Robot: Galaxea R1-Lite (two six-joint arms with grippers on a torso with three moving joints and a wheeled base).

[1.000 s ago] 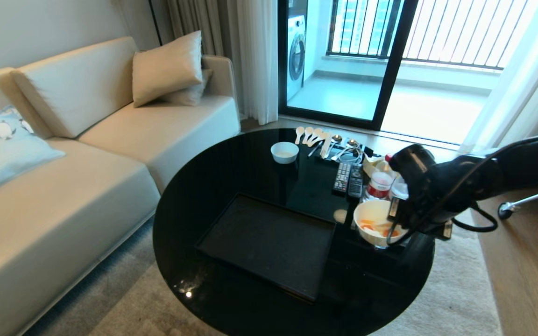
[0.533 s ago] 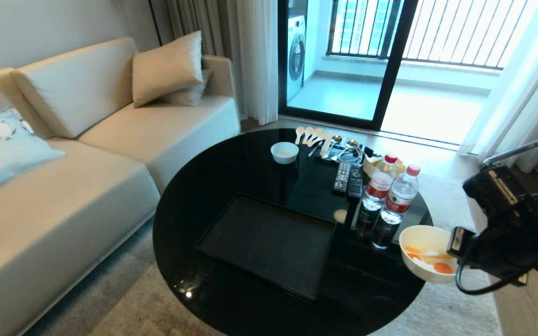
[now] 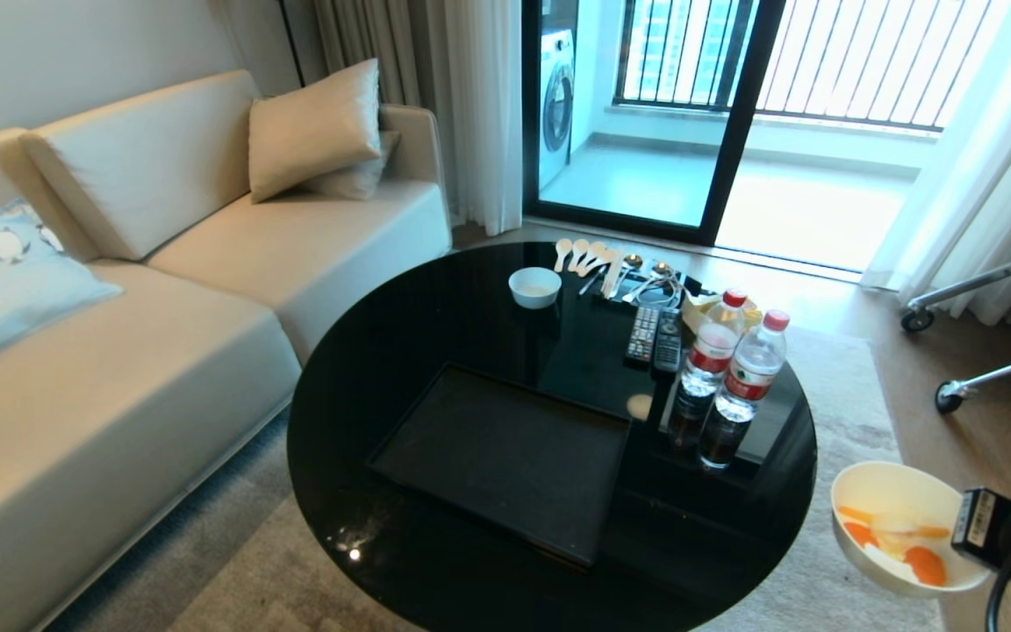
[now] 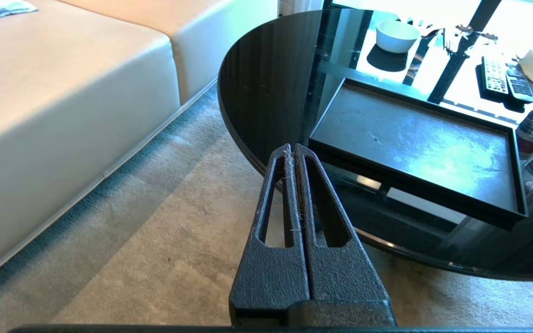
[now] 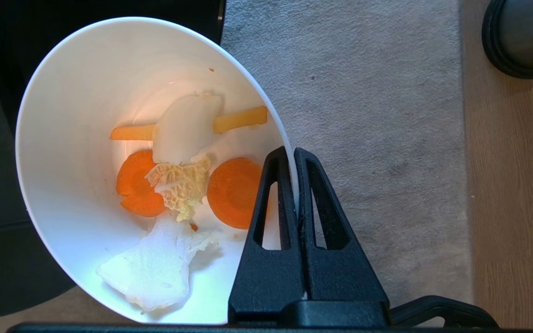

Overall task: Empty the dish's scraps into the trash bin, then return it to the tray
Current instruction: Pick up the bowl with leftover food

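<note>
Right gripper point(image 5: 294, 155): clamped on dish point(image 5: 86, 138) rim, beyond table point(image 3: 435, 333) edge, above carpet. Scraps point(image 5: 183, 175) inside. Left gripper point(image 4: 293, 150): closed, empty.

We see the white dish point(image 5: 86, 115) pinched by its rim in the right gripper point(image 5: 293, 152), scraps point(image 5: 183, 166) inside; trash bin point(image 5: 523, 37) beyond it, black tray point(image 3: 505, 456) well apart.

Cream sofa point(image 3: 119, 290) with cushions, round black table point(image 3: 470, 307), beige carpet point(image 3: 839, 404) — bright balcony door point(image 3: 734, 114), pale curtains.
</note>
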